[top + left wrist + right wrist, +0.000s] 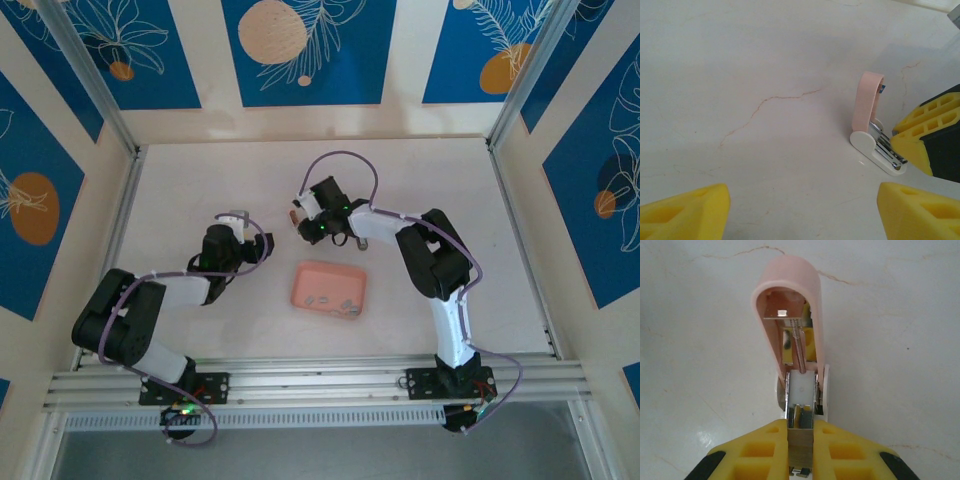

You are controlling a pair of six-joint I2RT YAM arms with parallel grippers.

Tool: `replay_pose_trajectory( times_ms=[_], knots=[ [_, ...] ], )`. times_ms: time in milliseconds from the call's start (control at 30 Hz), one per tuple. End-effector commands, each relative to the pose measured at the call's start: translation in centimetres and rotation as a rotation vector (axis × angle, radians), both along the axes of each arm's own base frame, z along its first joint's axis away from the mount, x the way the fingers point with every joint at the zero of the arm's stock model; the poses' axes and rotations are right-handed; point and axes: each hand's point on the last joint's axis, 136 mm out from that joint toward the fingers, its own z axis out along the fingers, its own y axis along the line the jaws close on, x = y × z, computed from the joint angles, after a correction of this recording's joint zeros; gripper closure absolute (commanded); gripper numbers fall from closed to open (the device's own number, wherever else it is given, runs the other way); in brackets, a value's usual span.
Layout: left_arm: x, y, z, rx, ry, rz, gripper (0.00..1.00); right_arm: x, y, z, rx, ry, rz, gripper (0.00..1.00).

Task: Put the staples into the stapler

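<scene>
My right gripper (800, 432) pinches the staples (800, 450) over the open stapler (790, 305); my left gripper (802, 212) gapes, empty. Probably light, stiff and brittle: hold the strip's flanks.

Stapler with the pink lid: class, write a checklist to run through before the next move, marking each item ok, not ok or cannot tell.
1. Pink plastic lid of the small white-based stapler swung up: ok.
2. Metal staple channel exposed: ok.
3. Right hand shut on a grey metal piece at the stapler's front end: ok.
4. That piece being a staple strip, properly seated: cannot tell.
5. Left hand open, apart from the stapler: ok.
6. Small grey metal staple strips lying in the shallow pink rectangular tray: ok.
</scene>
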Motion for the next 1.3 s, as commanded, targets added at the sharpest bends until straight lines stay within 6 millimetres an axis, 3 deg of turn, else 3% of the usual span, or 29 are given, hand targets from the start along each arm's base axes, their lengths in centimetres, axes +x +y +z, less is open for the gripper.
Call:
replay_pose_trajectory(
  times_ms=[0,400,833,1267],
  knots=[
    [-0.1,-0.2,0.7,0.012,-0.024,-0.012,0.23,0.1,1.0,0.6,0.017,-0.004,0.023,0.84],
    [-0.1,-0.2,0.5,0.018,-0.021,-0.013,0.23,0.4,0.5,-0.6,-0.021,0.011,-0.010,0.84],
    [0.0,-0.3,0.7,0.018,-0.025,-0.016,0.23,0.3,1.0,2.3,0.029,-0.076,0.028,0.84],
    [0.2,-0.6,1.1,0.016,-0.036,-0.022,0.23,0.1,0.3,1.7,0.014,-0.062,0.007,0.84]
  ],
)
